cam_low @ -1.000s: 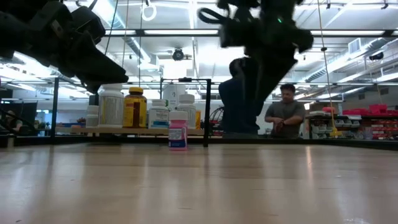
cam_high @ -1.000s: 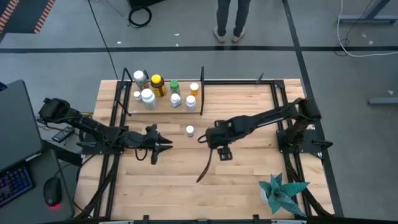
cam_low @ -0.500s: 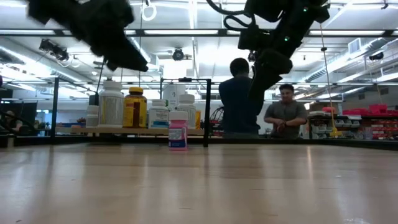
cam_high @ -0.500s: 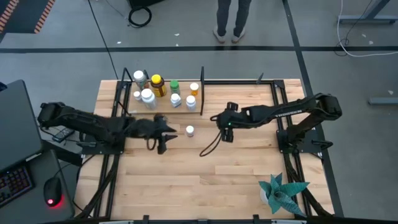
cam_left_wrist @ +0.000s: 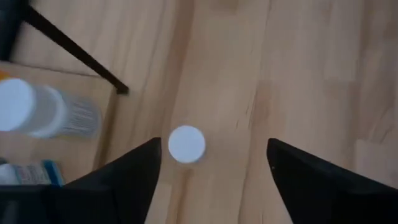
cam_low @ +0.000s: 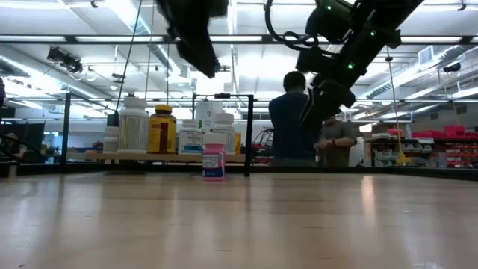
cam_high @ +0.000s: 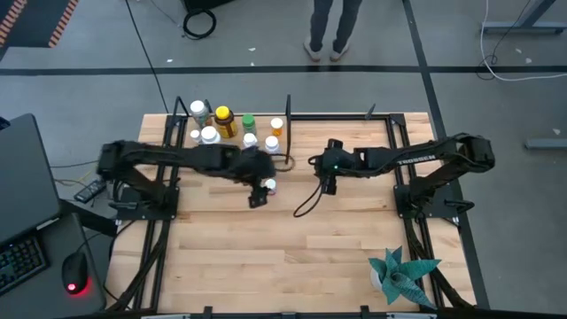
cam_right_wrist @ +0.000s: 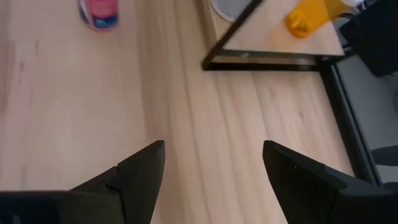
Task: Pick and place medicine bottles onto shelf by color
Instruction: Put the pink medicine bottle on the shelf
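Note:
A small bottle with a white cap and a pink label [cam_high: 270, 185] [cam_low: 213, 161] stands alone on the tabletop in front of the shelf [cam_high: 341, 140]. My left gripper [cam_high: 260, 195] [cam_left_wrist: 211, 165] hangs open well above it; in the left wrist view the white cap [cam_left_wrist: 186, 144] lies between the fingers, close to one of them. My right gripper [cam_high: 328, 177] [cam_right_wrist: 214, 158] hovers open over bare wood to the right, holding nothing. Several bottles stand on the shelf's left part, among them an amber one with a yellow cap [cam_high: 224, 120] and a green-capped one [cam_high: 249, 123].
A black upright divider [cam_high: 288, 113] and thin black posts frame the shelf. A teal spiky plant [cam_high: 403, 270] sits at the near right corner. A loose cable [cam_high: 306, 202] hangs from the right arm. People stand beyond the far edge [cam_low: 293, 119].
My left gripper has swung from the table's left toward its right and a little toward the far edge, ending over the lone pink-label bottle. My right gripper has drawn back toward the far edge and the right, away from that bottle. The bottle has not moved.

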`<move>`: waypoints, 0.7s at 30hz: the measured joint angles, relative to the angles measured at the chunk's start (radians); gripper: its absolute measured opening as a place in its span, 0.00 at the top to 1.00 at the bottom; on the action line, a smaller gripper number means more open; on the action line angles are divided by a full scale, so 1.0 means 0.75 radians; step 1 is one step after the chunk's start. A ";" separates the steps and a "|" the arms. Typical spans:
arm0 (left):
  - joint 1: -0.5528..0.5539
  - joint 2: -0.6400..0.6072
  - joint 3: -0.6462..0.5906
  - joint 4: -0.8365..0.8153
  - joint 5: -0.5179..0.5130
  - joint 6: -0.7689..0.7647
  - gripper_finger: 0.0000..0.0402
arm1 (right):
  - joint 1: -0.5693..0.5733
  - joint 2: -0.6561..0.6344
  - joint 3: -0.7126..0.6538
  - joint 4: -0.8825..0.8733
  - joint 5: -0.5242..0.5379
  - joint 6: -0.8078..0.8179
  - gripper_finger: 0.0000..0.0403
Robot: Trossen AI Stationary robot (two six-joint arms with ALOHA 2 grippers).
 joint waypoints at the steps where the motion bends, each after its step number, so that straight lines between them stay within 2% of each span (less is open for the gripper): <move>1: 0.013 0.053 0.048 -0.052 0.018 0.000 0.25 | -0.013 -0.015 -0.009 -0.004 -0.001 -0.010 0.31; 4: 0.051 0.198 0.166 -0.212 0.073 0.002 0.21 | -0.054 -0.070 -0.037 0.017 -0.052 -0.023 0.31; 8: 0.080 0.316 0.252 -0.247 0.105 0.005 0.17 | -0.094 -0.141 -0.087 0.043 -0.134 -0.028 0.31; 21: 0.159 0.472 0.280 -0.261 0.171 -0.021 0.09 | -0.175 -0.253 -0.216 0.140 -0.219 -0.053 0.31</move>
